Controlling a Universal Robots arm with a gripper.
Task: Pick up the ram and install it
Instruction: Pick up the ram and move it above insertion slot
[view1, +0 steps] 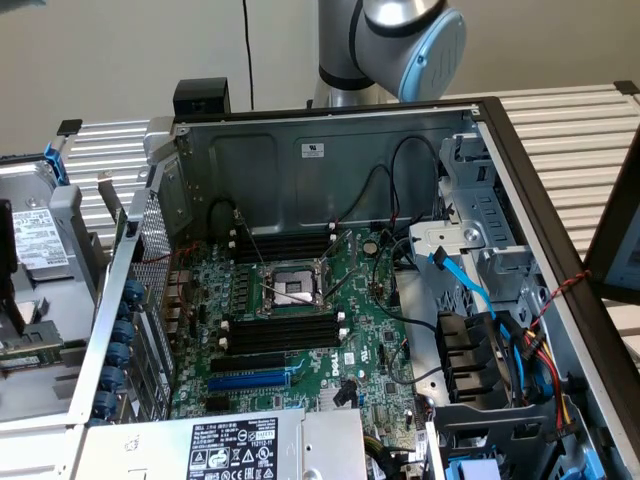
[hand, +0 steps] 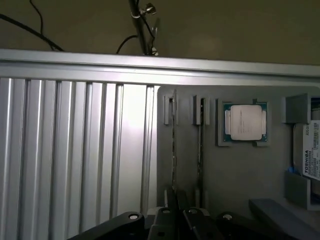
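Two rams, thin dark sticks seen edge-on, stand in slots of a grey holder tray (hand: 235, 175): one ram (hand: 173, 145) and a second ram (hand: 200, 145) beside it. My gripper (hand: 179, 212) shows as black parts at the picture's edge, close to the near end of the first stick and roughly in line with it. In the exterior view the open computer case (view1: 330, 160) holds the green motherboard (view1: 360, 300), with empty black memory slots with white clips (view1: 283, 330) on the near side of the processor socket (view1: 290, 285) and more slots (view1: 283, 243) behind it.
A processor chip (hand: 245, 122) and a hard drive (hand: 310, 155) also sit in the holder tray, on a ribbed aluminium table (hand: 75, 150). The robot arm (view1: 400, 40) stands behind the case. Cables (view1: 470, 290), a blue slot (view1: 250, 381) and a power supply (view1: 240, 445) crowd the case.
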